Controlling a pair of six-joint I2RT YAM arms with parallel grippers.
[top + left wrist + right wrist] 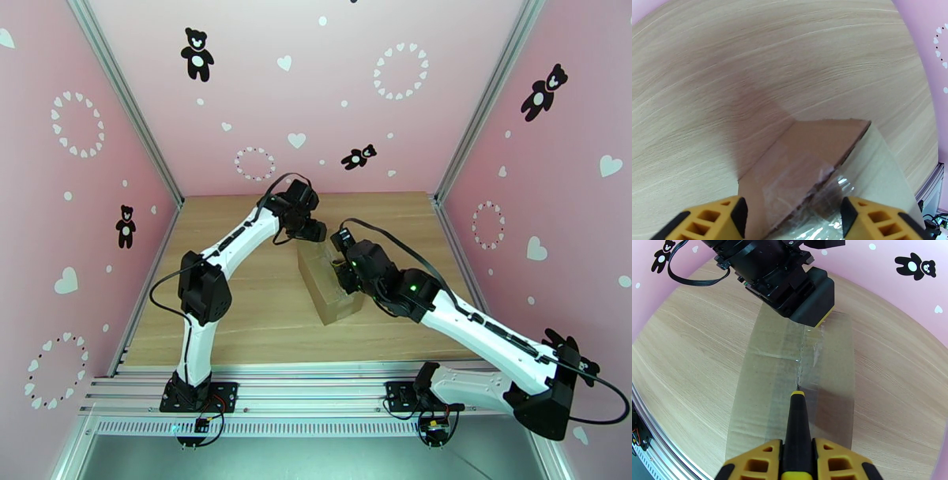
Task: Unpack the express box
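Pinched by the right gripper [798, 451], a slim black cutter [798, 417] is set on the taped seam [801, 358] of the brown cardboard express box [754, 398] on the wooden table [691, 338]. A straight, shallow cut is advised, braced by the left gripper [794, 209], whose jaws are spread.

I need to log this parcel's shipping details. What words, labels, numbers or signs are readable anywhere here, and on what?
None: no text can be read.
The express box shows bare cardboard and clear tape, with no label on the faces in view.
The pink walls carry bear and heart shapes, not words.
The black tool in the right gripper bears no visible marking.
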